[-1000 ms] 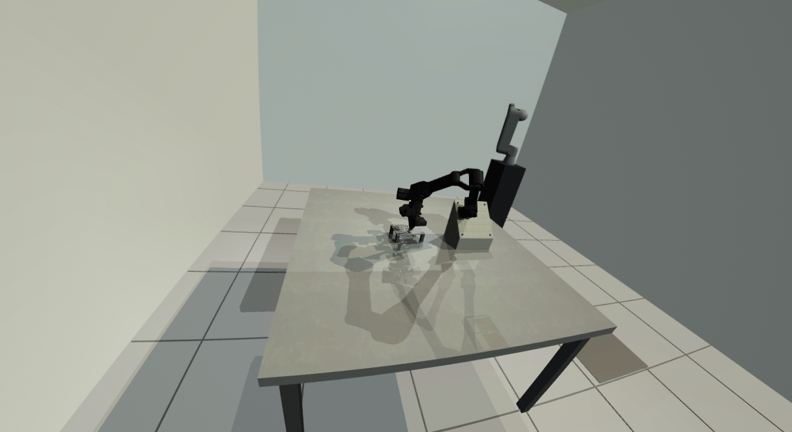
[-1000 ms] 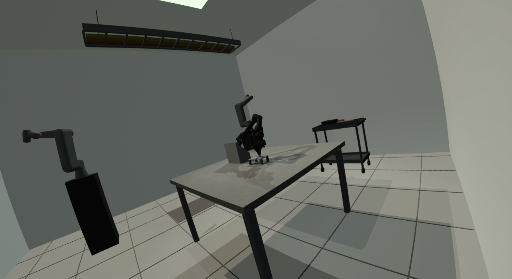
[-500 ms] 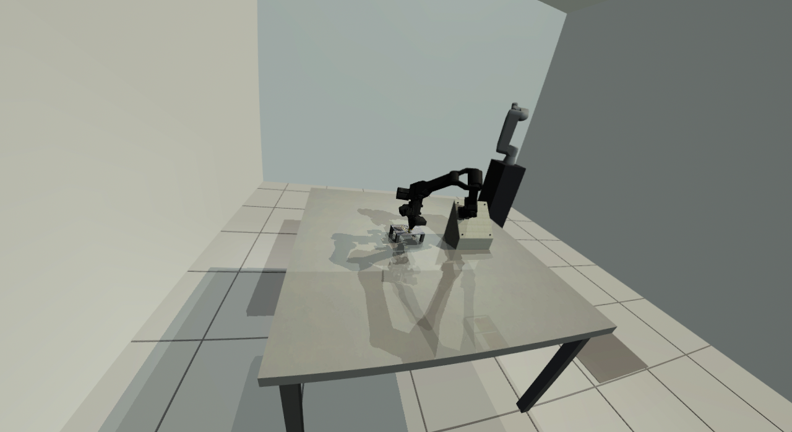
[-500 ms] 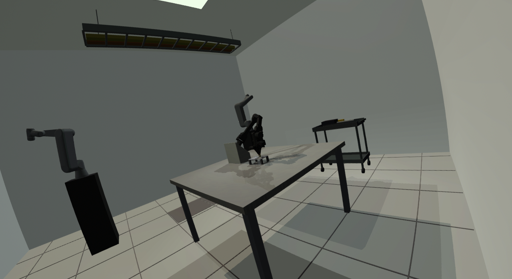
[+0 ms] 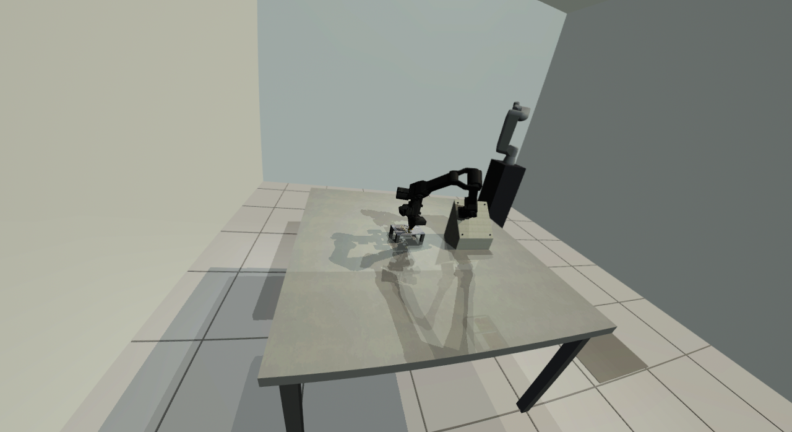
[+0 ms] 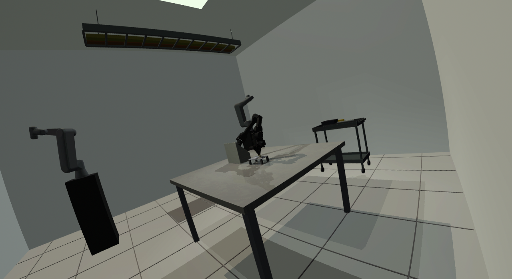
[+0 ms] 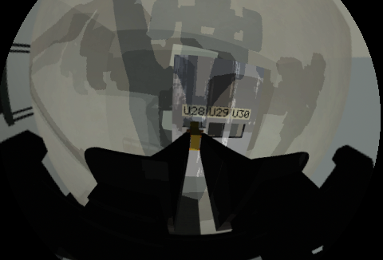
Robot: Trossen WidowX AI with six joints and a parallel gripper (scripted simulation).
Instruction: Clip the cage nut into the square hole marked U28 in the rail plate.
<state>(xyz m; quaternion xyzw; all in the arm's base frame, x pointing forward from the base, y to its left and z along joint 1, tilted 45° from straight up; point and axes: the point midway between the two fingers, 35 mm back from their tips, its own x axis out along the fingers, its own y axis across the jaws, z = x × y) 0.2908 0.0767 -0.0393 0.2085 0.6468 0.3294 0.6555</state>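
Here's the gripper (image 5: 411,228) (image 6: 259,155) (image 7: 194,137), pinching the yellow cage nut (image 7: 195,141) at the U28 hole (image 7: 186,124) (seating unclear)! Just past, toward twelve, labels (image 7: 215,112) read "U28", "U29", "U30" on the shiny rail plate (image 5: 416,231) (image 6: 258,158) (image 7: 249,88).
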